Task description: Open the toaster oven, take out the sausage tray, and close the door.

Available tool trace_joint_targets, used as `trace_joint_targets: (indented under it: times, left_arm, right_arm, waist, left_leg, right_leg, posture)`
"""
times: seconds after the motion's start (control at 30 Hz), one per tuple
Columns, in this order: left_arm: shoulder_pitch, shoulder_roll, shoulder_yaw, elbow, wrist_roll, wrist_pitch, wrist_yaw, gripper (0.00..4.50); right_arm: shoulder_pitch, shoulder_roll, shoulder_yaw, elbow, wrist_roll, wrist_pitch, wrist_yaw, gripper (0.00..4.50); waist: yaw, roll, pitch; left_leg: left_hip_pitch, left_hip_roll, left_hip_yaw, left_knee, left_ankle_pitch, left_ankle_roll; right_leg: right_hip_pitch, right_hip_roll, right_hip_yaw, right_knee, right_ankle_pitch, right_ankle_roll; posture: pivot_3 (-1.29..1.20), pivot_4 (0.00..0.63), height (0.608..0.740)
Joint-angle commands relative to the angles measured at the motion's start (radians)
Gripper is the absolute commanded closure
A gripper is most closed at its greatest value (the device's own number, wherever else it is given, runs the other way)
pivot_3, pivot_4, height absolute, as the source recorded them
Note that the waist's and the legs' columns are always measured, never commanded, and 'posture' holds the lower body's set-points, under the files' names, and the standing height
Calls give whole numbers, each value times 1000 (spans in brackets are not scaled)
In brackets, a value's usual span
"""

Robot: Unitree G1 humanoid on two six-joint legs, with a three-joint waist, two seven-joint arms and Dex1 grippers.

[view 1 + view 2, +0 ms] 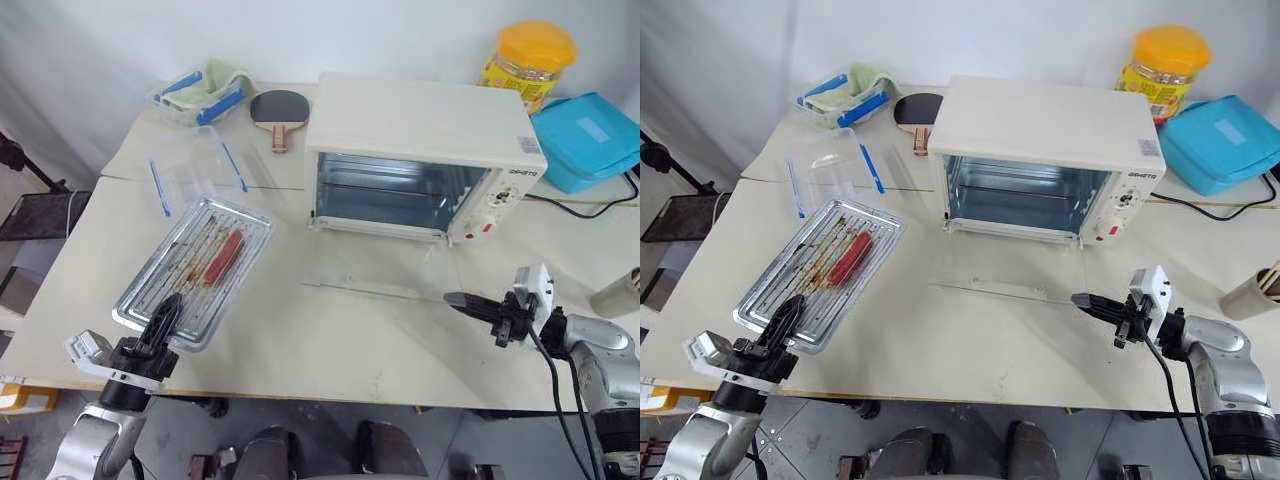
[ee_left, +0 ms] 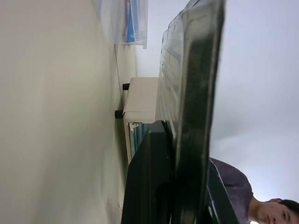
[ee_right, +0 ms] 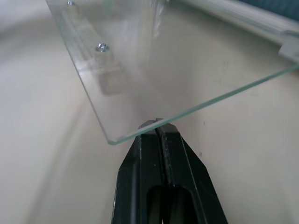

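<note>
The toaster oven [image 1: 425, 155] stands open, its glass door [image 3: 154, 74] folded down in front, the sausage tray [image 1: 195, 272] out to its left, pinched by the closed left gripper [image 1: 165, 312]; the right gripper [image 1: 462, 300], closed and empty, points under the door's edge, which remains to be shut.

- A staged test space, like a robotics lab, more than a real kitchen: plain white backdrop sheeting [image 1: 90, 60] hangs behind the cream table [image 1: 330, 340].
- Kitchen props sit out on that bare table: a cream-white toaster oven [image 1: 420, 140], a greasy metal sausage tray [image 1: 195, 270], clear plastic boxes with blue clips [image 1: 195, 95].
- Unrelated items mix in: a table-tennis paddle [image 1: 278, 110], a yellow-lidded snack jar [image 1: 527, 62], a turquoise pouch [image 1: 588, 138].
- A black cable [image 1: 585, 208] trails across the tabletop.
- A black stand [image 1: 25, 165] stands on the grey floor at the left.
- A person [image 2: 247, 200] sits beyond the table.
</note>
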Motion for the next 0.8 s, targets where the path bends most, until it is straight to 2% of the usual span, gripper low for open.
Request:
trace_joint_targets:
  times: [0.03, 0.2, 0.33, 0.43, 0.5, 0.6, 0.7, 0.8]
  left_arm:
    - [5, 10, -6, -52, -31, -8, 3, 4500]
    - [-17, 29, -18, -25, -31, 18, -5, 4500]
    - [-25, 54, -36, 0, -31, 56, -18, 4500]
    - [-55, 80, -50, 39, -31, 92, -19, 4500]
    - [-82, 115, -69, 83, -31, 138, -31, 4500]
    - [-150, 195, -107, 184, -31, 219, -42, 4500]
    - [-213, 256, -158, 268, -31, 274, -22, 4500]
    - [-268, 350, -260, 349, -31, 371, -64, 4500]
  right_arm:
    - [-16, 13, -112, -111, 114, 42, -46, 4489]
    - [-73, 11, -201, -239, 250, 173, -163, 4489]
    - [-109, 34, -233, -325, 313, 203, -225, 4489]
    - [-103, 7, -240, -411, 416, 353, -306, 4489]
    - [-76, -10, -253, -469, 471, 411, -307, 4489]
    - [48, -52, -233, -563, 368, 339, -207, 3902]
    - [196, -108, -237, -604, 318, 323, -104, 2928]
    - [300, -89, -275, -604, 274, 249, -67, 1894]
  waist:
    - [0, 0, 0]
    - [0, 0, 0]
    - [1, 0, 0]
    - [5, 1, 0]
    - [6, 1, 0]
    - [23, 1, 0]
    - [27, 1, 0]
    - [26, 1, 0]
  left_leg:
    - [0, 0, 0, 0, 0, 0]
    - [-1, 0, 0, 0, -1, 0]
    - [-1, 0, -1, 0, -1, -1]
    - [-2, 0, -2, -1, -2, 0]
    - [-2, 0, -2, -1, -2, 0]
    - [-2, 0, -3, -2, -2, 0]
    - [-3, -2, -3, -3, -1, 1]
    - [-2, -5, -2, -3, -1, 4]
  right_leg:
    - [0, 0, 0, 0, 0, 0]
    - [0, 0, 0, -1, 0, 0]
    - [0, 0, 0, -1, 0, 0]
    - [0, 0, 0, -1, 0, 0]
    - [0, 0, 0, -1, 0, 0]
    - [0, 1, -1, -1, 0, 0]
    - [0, 5, -2, 0, 0, 0]
    - [1, 4, -1, 0, 1, 1]
  posture:
    - [0, 150, 740]
    - [0, 150, 740]
    - [0, 150, 740]
    - [0, 150, 740]
    - [0, 150, 740]
    - [0, 150, 740]
    - [0, 150, 740]
    - [0, 150, 740]
